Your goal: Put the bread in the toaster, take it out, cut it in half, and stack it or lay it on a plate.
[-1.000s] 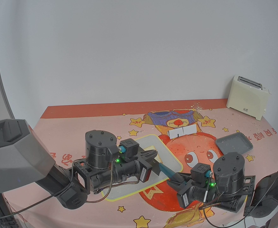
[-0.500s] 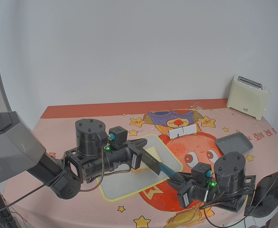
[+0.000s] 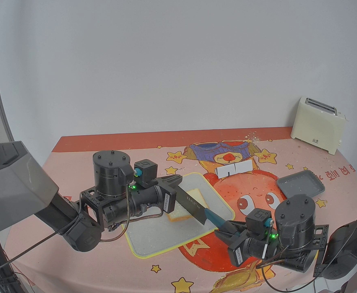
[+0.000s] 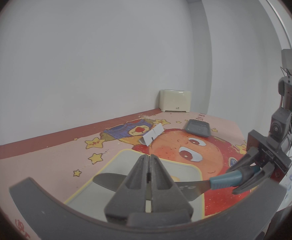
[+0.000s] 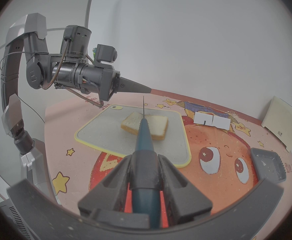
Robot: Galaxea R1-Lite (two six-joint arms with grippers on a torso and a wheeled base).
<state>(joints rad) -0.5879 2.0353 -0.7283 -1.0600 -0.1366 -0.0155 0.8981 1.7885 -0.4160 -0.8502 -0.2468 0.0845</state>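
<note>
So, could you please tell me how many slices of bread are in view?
1: the bread lies on the cutting board, under the knife blade; another could sit hidden inside the toaster.

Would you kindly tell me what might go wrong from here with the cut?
The bread lies loose on the cutting board. The left tool, shut, hangs clear of it, so the slice may slide under the knife held in the right tool. The left tool's tip also sits near the blade, so they might collide.
</note>
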